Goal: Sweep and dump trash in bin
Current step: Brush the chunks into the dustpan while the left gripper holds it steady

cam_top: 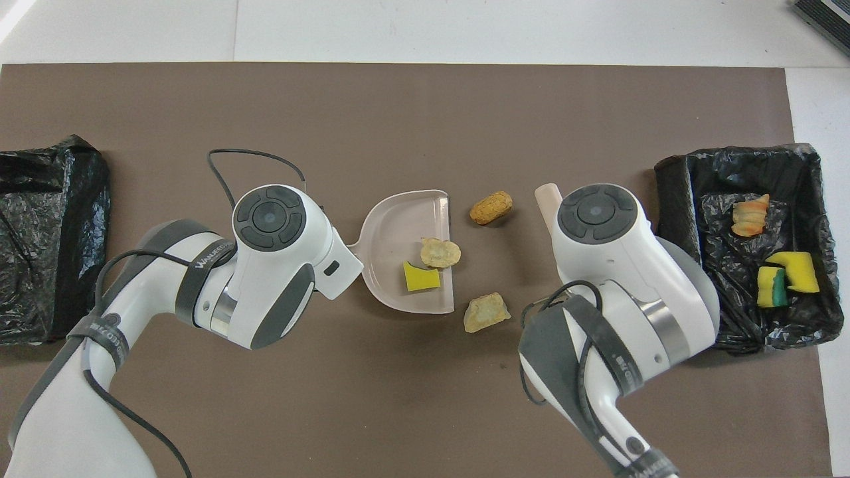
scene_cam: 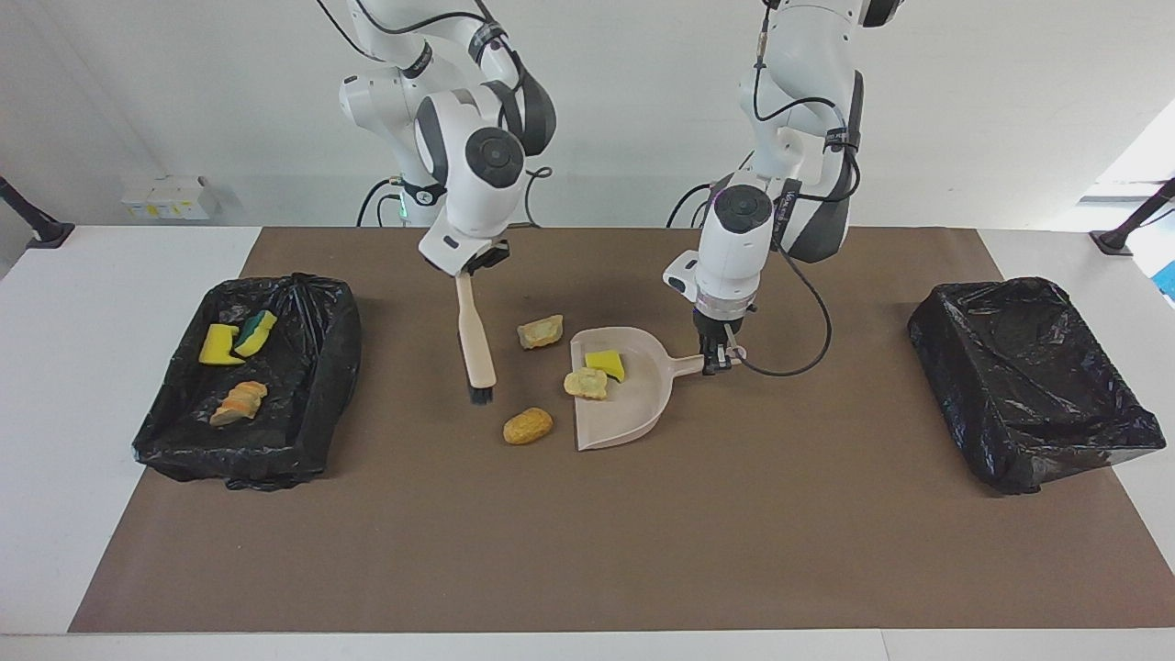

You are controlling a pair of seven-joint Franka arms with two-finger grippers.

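Both arms wear glossy white shells with dark grey bands at the joints and round dark grey caps set with shallow dimples. The left arm (cam_top: 199,292) carries a grey strap with white lettering, which seems to read as a brand name, and a thin black cable looping loose beside its wrist. The right arm (cam_top: 617,299) has a like cable coiled along its grey forearm band. Each wrist ends in a small black gripper mount.

Trash: seven scraps. Yellow sponge piece (scene_cam: 606,364) and pale crumbly chunk (scene_cam: 586,383) lie in the dustpan (scene_cam: 633,413). Another pale chunk (scene_cam: 540,331) and an orange-brown lump (scene_cam: 528,426) lie on the desk. Two yellow-green sponges (scene_cam: 237,340) and a striped lump (scene_cam: 239,403) sit in the bin (scene_cam: 312,367).
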